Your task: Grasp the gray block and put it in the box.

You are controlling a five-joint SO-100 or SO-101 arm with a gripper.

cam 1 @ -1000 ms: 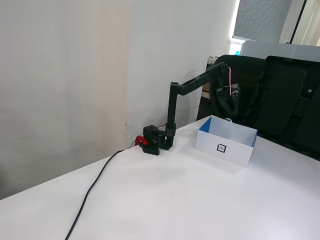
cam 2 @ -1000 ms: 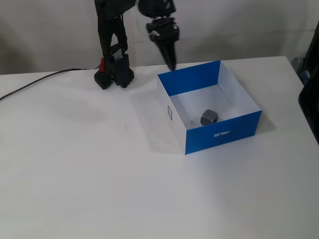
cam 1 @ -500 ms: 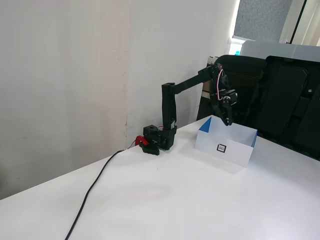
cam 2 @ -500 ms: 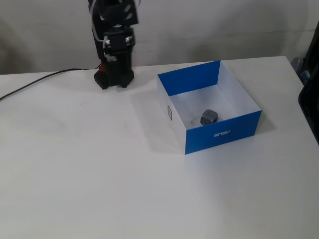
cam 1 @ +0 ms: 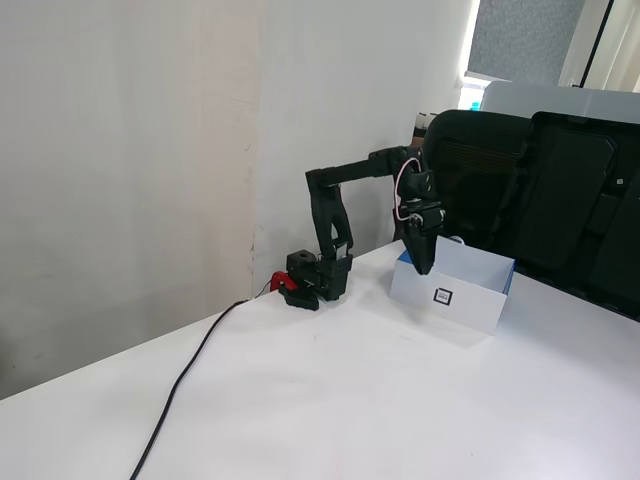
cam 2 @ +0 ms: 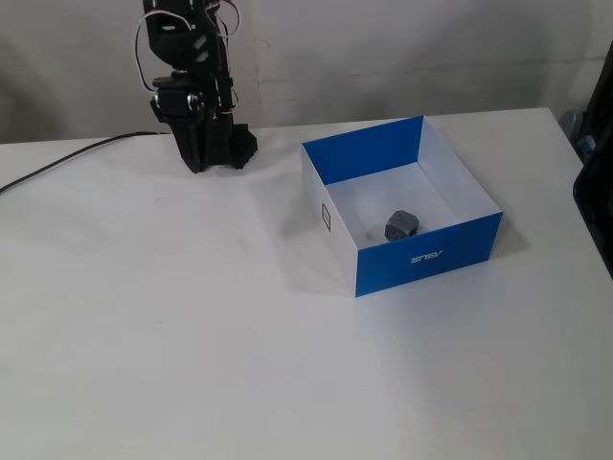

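The gray block [cam 2: 401, 223] lies on the floor inside the box [cam 2: 335, 206], near its front wall. The box is white and blue with a small black square marker on its side [cam 1: 442, 295]. In a fixed view the block is hidden behind the box wall [cam 1: 450, 300]. My gripper [cam 2: 215, 165] points straight down beside the box, to its left and apart from it, well above the table. In a fixed view the gripper [cam 1: 424, 268] tapers to a single point and looks shut and empty.
A black cable [cam 1: 190, 370] runs across the white table from the arm base [cam 1: 320, 275], which has a red clamp; it also shows in a fixed view [cam 2: 57, 163]. A black office chair [cam 1: 540, 200] stands behind the box. A wall is close behind the arm.
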